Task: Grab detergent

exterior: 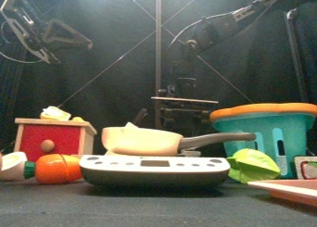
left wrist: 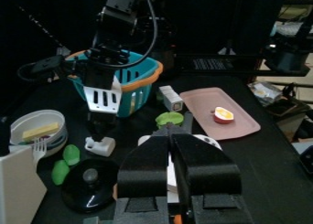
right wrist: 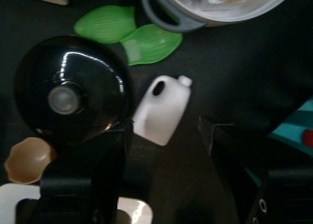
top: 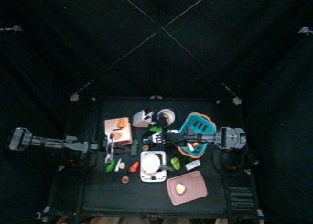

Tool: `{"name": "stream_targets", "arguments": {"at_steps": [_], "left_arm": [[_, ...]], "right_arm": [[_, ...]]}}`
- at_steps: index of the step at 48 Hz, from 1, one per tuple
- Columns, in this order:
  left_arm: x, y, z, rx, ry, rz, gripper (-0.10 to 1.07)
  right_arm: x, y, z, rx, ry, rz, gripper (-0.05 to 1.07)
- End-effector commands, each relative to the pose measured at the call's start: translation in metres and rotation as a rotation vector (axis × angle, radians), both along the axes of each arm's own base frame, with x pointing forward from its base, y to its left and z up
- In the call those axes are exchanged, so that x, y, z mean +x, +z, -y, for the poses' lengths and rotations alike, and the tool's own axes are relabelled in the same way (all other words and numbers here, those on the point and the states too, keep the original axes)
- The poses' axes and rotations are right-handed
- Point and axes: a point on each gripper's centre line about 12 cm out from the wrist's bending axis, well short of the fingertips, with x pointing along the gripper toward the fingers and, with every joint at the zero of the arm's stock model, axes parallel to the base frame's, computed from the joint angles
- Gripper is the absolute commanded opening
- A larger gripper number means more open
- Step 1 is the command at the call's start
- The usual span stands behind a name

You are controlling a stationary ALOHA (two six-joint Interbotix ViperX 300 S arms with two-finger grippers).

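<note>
The detergent (right wrist: pixel 163 109) is a small white jug with a handle. It lies flat on the black table in the right wrist view, beside a shiny black lid (right wrist: pixel 73 86). My right gripper (right wrist: pixel 166 173) hovers just above it, open and empty, with the jug ahead of the gap between the jaws. In the top view this gripper (top: pixel 163 136) is right of centre, next to the teal basket (top: pixel 196 125). My left gripper (left wrist: pixel 178 177) is shut and empty. It rests at the table's left (top: pixel 108 147).
The teal basket with an orange rim (exterior: pixel 266 129) stands at the right. A white scale (exterior: pixel 155 170) carries a pan (exterior: pixel 148 140). A red box (exterior: pixel 56 138), green lettuce leaves (right wrist: pixel 128 31) and a pink board (left wrist: pixel 221 113) crowd the table.
</note>
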Motion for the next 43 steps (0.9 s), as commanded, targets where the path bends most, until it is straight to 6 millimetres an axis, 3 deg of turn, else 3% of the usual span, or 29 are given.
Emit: {"name": "stream_targets", "arguments": {"at_steps": [1,12,24,43], "left_arm": [[0.002,0.005,-0.001,0.002,0.003,0.017,0.36],[0.002,0.005,-0.001,0.002,0.003,0.017,0.36],[0.002,0.005,-0.001,0.002,0.003,0.012,0.36],[0.002,0.003,-0.001,0.002,0.003,-0.002,0.36]], "right_arm": [[-0.004,0.015,0.006,0.017,-0.028,0.009,0.92],[0.002,0.014,0.006,0.027,-0.023,0.046,0.92],[0.008,-0.013,0.012,0.062,-0.039,0.043,0.92],[0.005,-0.027,0.014,0.077,-0.049,0.025,0.92]]}}
